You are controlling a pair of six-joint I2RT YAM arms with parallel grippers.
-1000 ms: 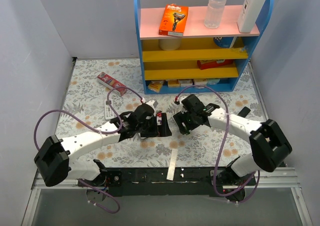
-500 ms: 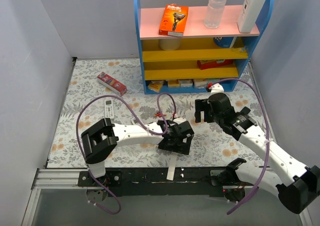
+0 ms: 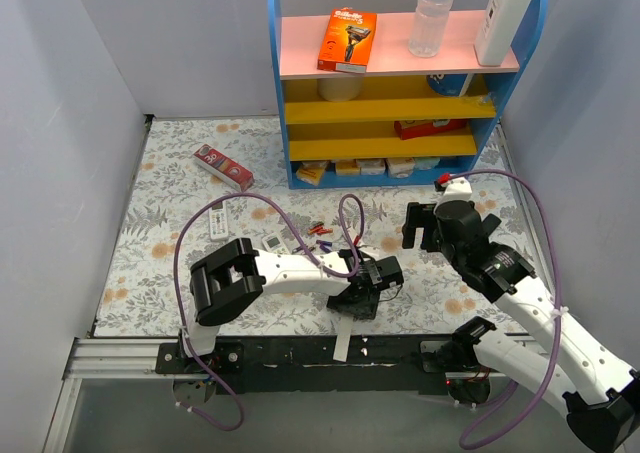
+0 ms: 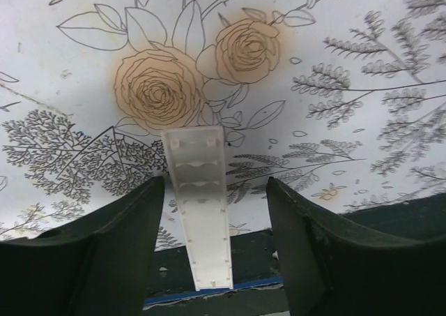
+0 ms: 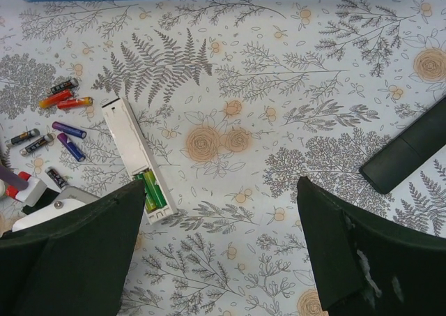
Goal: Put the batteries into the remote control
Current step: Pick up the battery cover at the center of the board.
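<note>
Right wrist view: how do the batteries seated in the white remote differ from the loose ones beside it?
The seated batteries are green; the loose batteries are red, blue and black. The seated ones lie in the remote's open bay; the loose ones lie scattered on the table. Both are small thin cylinders.

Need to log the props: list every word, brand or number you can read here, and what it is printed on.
Nothing can be read in any view.
Orange razor box: print too small.
Red carton: print blurred.
Red packet: print too small.
</note>
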